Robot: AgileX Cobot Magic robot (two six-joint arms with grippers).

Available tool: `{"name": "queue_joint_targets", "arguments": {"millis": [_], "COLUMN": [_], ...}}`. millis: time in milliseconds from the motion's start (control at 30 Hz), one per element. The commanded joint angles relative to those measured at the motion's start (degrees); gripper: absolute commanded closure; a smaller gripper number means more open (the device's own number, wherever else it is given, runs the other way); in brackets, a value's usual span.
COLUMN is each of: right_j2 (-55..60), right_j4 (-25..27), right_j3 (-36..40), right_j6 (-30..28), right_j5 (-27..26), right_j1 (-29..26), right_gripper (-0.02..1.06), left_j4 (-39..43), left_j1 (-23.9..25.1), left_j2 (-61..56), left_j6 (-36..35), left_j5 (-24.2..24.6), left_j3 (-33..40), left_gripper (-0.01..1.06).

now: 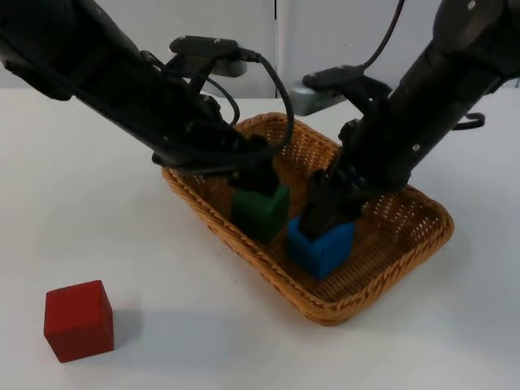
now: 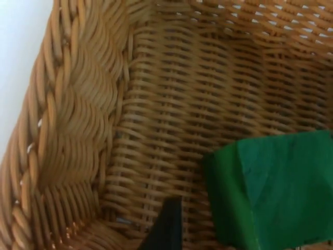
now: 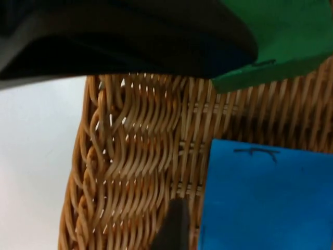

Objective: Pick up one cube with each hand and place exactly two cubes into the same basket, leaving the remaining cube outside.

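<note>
- Top view: we see the left gripper (image 1: pixel 258 184) over the woven wicker basket (image 1: pixel 390 280), open, with the green foam cube (image 1: pixel 262 213) directly beneath it. The right gripper (image 1: pixel 331 213) has let go of the blue foam cube (image 1: pixel 322 246), just beside the green one. Both cubes sit low inside the basket, so release is done, we judge. The red foam cube (image 1: pixel 79 319) lies well apart on the white table (image 1: pixel 203 341).
- Left wrist view: the green cube (image 2: pixel 273 190) rests on the weave.
- Right wrist view: the blue cube (image 3: pixel 265 195) sits by the rim wall, which the top view also shows.
</note>
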Motion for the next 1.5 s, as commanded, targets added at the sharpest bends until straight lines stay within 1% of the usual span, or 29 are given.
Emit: {"name": "queue_joint_targets", "arguments": {"millis": [0, 233, 267, 400, 433, 600, 767, 933, 1033, 1200, 1333, 1367, 1467], "right_j2": [-2.54, -9.05, -10.54, -16.74, -16.74, -24.2, -28.67, -32.94, -34.54, -37.98, -38.77, -39.3, -41.45], "right_j4": [-1.58, -2.59, -2.59, -2.59, -2.59, -2.59, -2.49, -2.49, -2.49, -2.49, -2.49, -2.49, -2.49], "right_j3": [-0.09, -0.09, -0.09, -0.09, -0.09, -0.09, -0.09, 0.03, 0.03, 0.11, 0.11, 0.57, 3.78], "right_j6": [-0.41, -0.41, -0.41, 1.04, 1.04, 2.61, 2.76, 5.22, 5.35, 5.58, 5.58, 5.86, 6.0], "right_j5": [0.38, 0.47, 0.47, 0.84, 0.84, 1.95, 2.89, 3.29, 4.26, 7.66, 9.03, 9.15, 7.09], "right_j1": [0.3, 0.3, 0.3, 0.3, 0.3, 0.3, 0.3, 0.3, 0.3, 0.3, 0.3, 0.3, 0.3], "right_gripper": [0.28, 0.28, 0.28, 0.28, 0.28, 0.28, 0.28, 0.28, 0.28, 0.28, 0.28, 0.28, 0.28], "left_j4": [-1.18, 0.02, 0.47, 3.76, 3.76, 4.67, 4.71, 6.76, 7.27, 7.52, 9.01, 9.96, 12.44], "left_j1": [-0.34, -0.34, -0.34, -0.34, -0.34, -0.34, -0.34, -0.34, -0.34, -0.34, -0.34, -0.34, -0.34], "left_j2": [-2.75, -9.68, -12.63, -20.84, -20.84, -29.44, -33.44, -36.48, -37.93, -41.99, -43.81, -44.37, -46.48], "left_j6": [0.25, 0.25, 0.25, 0.09, 0.09, -0.31, -2.2, -5.25, -6.38, -6.61, -8.27, -9.26, -11.52], "left_j5": [0.42, 0.66, 0.93, 3.69, 3.69, 7.48, 9.4, 11.28, 12.44, 17.0, 18.79, 19.59, 20.83], "left_j3": [-0.32, -0.32, -0.32, -0.32, -0.32, -0.22, -0.22, -0.22, -0.22, -0.22, -0.22, -0.22, 0.28], "left_gripper": [0.21, 0.21, 0.21, 0.21, 0.21, 0.21, 0.21, 0.21, 0.21, 0.21, 0.21, 0.21, 0.21]}}
